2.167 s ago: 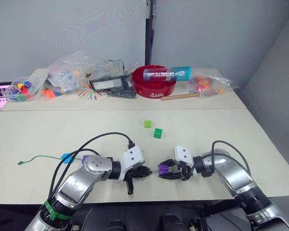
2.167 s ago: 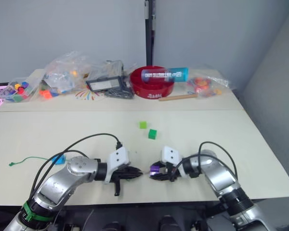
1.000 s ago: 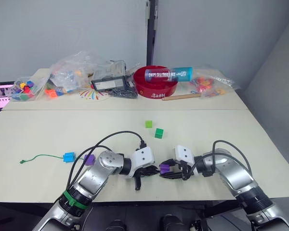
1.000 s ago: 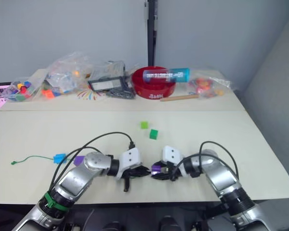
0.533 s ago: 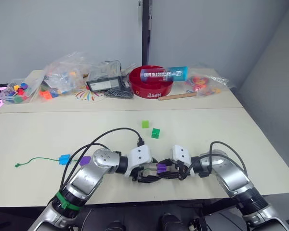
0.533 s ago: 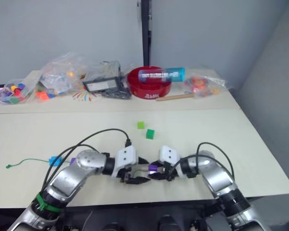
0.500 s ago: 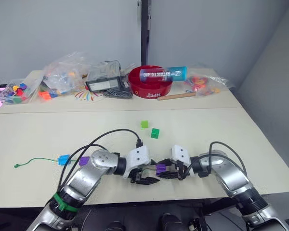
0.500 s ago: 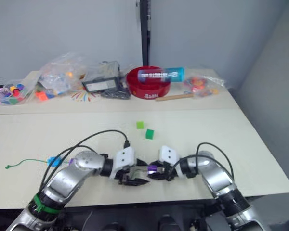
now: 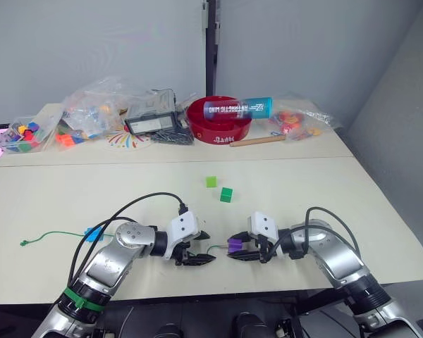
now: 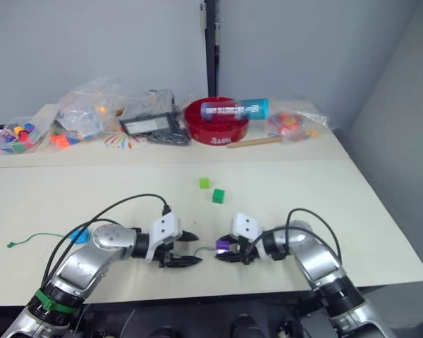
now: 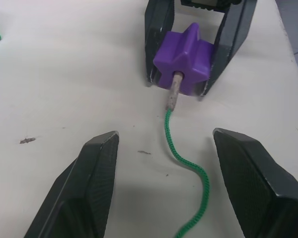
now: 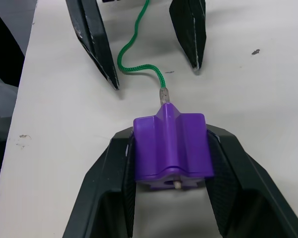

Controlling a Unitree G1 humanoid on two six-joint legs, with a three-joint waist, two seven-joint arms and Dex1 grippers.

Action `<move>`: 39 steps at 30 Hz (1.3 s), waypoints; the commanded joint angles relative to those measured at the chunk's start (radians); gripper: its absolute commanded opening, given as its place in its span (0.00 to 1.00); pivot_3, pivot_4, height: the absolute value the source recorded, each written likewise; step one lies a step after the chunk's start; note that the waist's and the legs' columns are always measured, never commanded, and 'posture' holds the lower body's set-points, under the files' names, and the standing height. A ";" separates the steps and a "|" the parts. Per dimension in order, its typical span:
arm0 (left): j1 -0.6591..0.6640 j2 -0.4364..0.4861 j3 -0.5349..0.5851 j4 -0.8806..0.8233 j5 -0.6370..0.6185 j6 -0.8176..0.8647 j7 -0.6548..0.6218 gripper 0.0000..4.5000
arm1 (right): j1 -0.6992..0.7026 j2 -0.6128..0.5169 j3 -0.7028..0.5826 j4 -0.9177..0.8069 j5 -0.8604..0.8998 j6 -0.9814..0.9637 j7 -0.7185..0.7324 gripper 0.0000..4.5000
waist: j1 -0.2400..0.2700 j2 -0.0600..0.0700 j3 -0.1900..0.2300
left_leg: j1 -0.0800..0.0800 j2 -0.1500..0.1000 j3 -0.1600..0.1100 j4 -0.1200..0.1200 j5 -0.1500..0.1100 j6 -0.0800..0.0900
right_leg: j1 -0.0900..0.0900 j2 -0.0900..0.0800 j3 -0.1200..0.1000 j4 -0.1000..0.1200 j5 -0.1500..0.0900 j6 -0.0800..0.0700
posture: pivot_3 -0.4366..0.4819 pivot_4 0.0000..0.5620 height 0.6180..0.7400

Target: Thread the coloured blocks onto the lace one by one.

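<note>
While both of my arms rest low on the pale counter [image 9: 49,197], a grey wall and a dark vertical post stand behind it. Along the far edge: clear bags of toy pieces [image 9: 99,109], a red bowl [image 9: 218,121] w/ a blue tube [image 9: 240,108] lying across it, and a wooden stick [image 9: 257,141]. Mid-counter, well apart from my grippers, sit a light green block [image 9: 211,182] and, just beside it, a dark green block [image 9: 227,194].

My right gripper [image 9: 234,250] is clenched on a purple block [image 12: 172,146], one finger on each side. The lace [image 11: 186,158] has its pale stiff tip in the block's hole; the tip end shows at the opposite face in the right wrist view. My left gripper [image 9: 197,248] is released, fingers spread wide, w/ the lace lying loose on the counter between them. The lace runs back to the robot's left, through a bright blue block [image 9: 93,232], to its knot [image 9: 23,243] near the counter's left side.

Vs. 0.5 s ago: my left gripper was close against the purple block; now it has backed off and a gap of bare counter w/ lace separates the two grippers. Right gripper and the two green blocks are unchanged.
</note>
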 commanded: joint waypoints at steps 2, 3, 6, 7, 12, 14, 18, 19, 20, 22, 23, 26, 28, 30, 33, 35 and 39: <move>0.001 -0.013 -0.023 0.011 -0.006 -0.019 -0.017 0.53 | 0.009 -0.018 -0.004 0.007 -0.031 0.025 -0.032 0.31 | 0.001 0.000 0.000 | 0.000 0.000 0.000 0.000 0.000 0.000 | 0.000 0.000 0.000 0.000 0.000 0.000 | 0.48 0.27 0.92; 0.002 -0.014 -0.026 0.011 -0.005 -0.020 -0.018 0.47 | 0.009 -0.019 -0.005 0.006 -0.031 0.025 -0.033 0.31 | 0.002 0.000 0.000 | 0.000 0.000 0.000 0.000 0.000 0.000 | 0.000 0.000 0.000 0.000 0.000 0.000 | 0.48 0.27 0.92; -0.004 -0.019 -0.028 0.011 -0.003 -0.023 -0.016 0.24 | 0.010 -0.020 -0.007 0.005 -0.030 0.026 -0.036 0.31 | 0.002 0.000 0.000 | 0.000 0.000 0.000 0.000 0.000 0.000 | 0.000 0.000 0.000 0.000 0.000 0.000 | 0.48 0.27 0.92; -0.007 -0.021 -0.028 0.011 -0.003 -0.023 -0.016 0.17 | 0.011 -0.021 -0.007 0.005 -0.030 0.027 -0.037 0.31 | 0.002 0.000 0.000 | 0.000 0.000 0.000 0.000 0.000 0.000 | 0.000 0.000 0.000 0.000 0.000 0.000 | 0.48 0.27 0.92; -0.031 -0.037 -0.033 0.025 0.006 -0.033 -0.004 0.00 | 0.007 -0.019 -0.008 0.008 -0.029 0.027 -0.040 0.31 | 0.004 0.000 0.000 | 0.000 0.000 0.000 0.000 0.000 0.000 | 0.000 0.000 0.000 0.000 0.000 0.000 | 0.48 0.27 0.92; -0.042 -0.046 -0.035 0.034 0.009 -0.036 0.002 0.00 | 0.005 -0.017 -0.008 0.008 -0.030 0.028 -0.042 0.31 | 0.003 0.000 0.000 | 0.000 0.000 0.000 0.000 0.000 0.000 | 0.000 0.000 0.000 0.000 0.000 0.000 | 0.48 0.27 0.92; -0.063 -0.069 -0.057 0.047 0.016 -0.048 0.001 0.00 | 0.005 -0.015 -0.008 0.006 -0.030 0.031 -0.046 0.31 | 0.004 0.000 0.000 | 0.000 0.000 0.000 0.000 0.000 0.000 | 0.000 0.000 0.000 0.000 0.000 0.000 | 0.48 0.27 0.92; -0.068 -0.077 -0.066 0.051 0.020 -0.053 -0.001 0.00 | 0.005 -0.015 -0.008 0.003 -0.029 0.032 -0.047 0.31 | 0.005 0.000 0.000 | 0.000 0.000 0.000 0.000 0.000 0.000 | 0.000 0.000 0.000 0.000 0.000 0.000 | 0.48 0.27 0.92; -0.072 -0.084 -0.074 0.054 0.023 -0.054 -0.001 0.00 | 0.005 -0.014 -0.008 0.003 -0.030 0.033 -0.048 0.31 | 0.005 0.000 0.000 | 0.000 0.000 0.000 0.000 0.000 0.000 | 0.000 0.000 0.000 0.000 0.000 0.000 | 0.48 0.27 0.92; -0.082 -0.101 -0.083 0.066 0.030 -0.062 0.005 0.00 | 0.003 -0.013 -0.008 0.004 -0.031 0.033 -0.050 0.31 | 0.004 0.000 0.000 | 0.000 0.000 0.000 0.000 0.000 0.000 | 0.000 0.000 0.000 0.000 0.000 0.000 | 0.48 0.27 0.92; -0.091 -0.115 -0.091 0.068 0.030 -0.063 0.004 0.00 | 0.002 -0.012 -0.008 0.005 -0.032 0.033 -0.051 0.31 | 0.004 0.000 0.000 | 0.000 0.000 0.000 0.000 0.000 0.000 | 0.000 0.000 0.000 0.000 0.000 0.000 | 0.48 0.27 0.92; -0.105 -0.140 -0.101 0.064 0.033 -0.055 0.003 0.00 | 0.000 -0.010 -0.006 0.005 -0.033 0.033 -0.053 0.31 | 0.006 0.000 0.000 | 0.000 0.000 0.000 0.000 0.000 0.000 | 0.000 0.000 0.000 0.000 0.000 0.000 | 0.48 0.27 0.92; -0.105 -0.132 -0.100 0.068 0.045 -0.055 0.007 0.00 | -0.001 -0.008 -0.005 0.005 -0.034 0.034 -0.053 0.31 | 0.007 0.000 0.000 | 0.000 -0.001 0.000 0.000 0.000 0.000 | 0.000 -0.001 0.000 0.000 0.000 0.000 | 0.48 0.27 0.92; -0.103 -0.119 -0.093 0.071 0.054 -0.055 0.010 0.00 | -0.002 -0.007 -0.005 0.006 -0.034 0.033 -0.052 0.31 | 0.007 0.000 0.000 | 0.000 -0.001 0.000 0.000 0.000 0.000 | 0.000 0.000 0.001 0.000 0.000 0.000 | 0.48 0.27 0.92; -0.089 -0.102 -0.056 0.048 0.030 -0.032 0.011 0.12 | -0.001 -0.007 -0.004 0.008 -0.035 0.031 -0.051 0.31 | 0.006 0.000 0.000 | 0.000 -0.001 0.000 0.000 0.000 0.000 | 0.000 0.000 0.000 0.000 0.000 0.000 | 0.48 0.27 0.92; -0.078 -0.089 -0.032 0.025 0.020 -0.027 0.018 0.25 | -0.001 -0.006 -0.002 0.009 -0.035 0.030 -0.051 0.31 | 0.005 0.000 0.000 | 0.000 -0.001 0.000 0.000 0.000 0.000 | 0.000 0.000 0.000 0.000 0.000 0.000 | 0.48 0.27 0.92; -0.051 -0.043 0.007 -0.026 0.007 -0.025 0.015 0.54 | 0.002 -0.007 0.002 0.009 -0.036 0.027 -0.051 0.31 | 0.002 0.000 0.000 | 0.000 0.000 0.000 0.000 0.000 0.000 | 0.000 0.000 0.000 0.000 0.000 0.000 | 0.48 0.27 0.92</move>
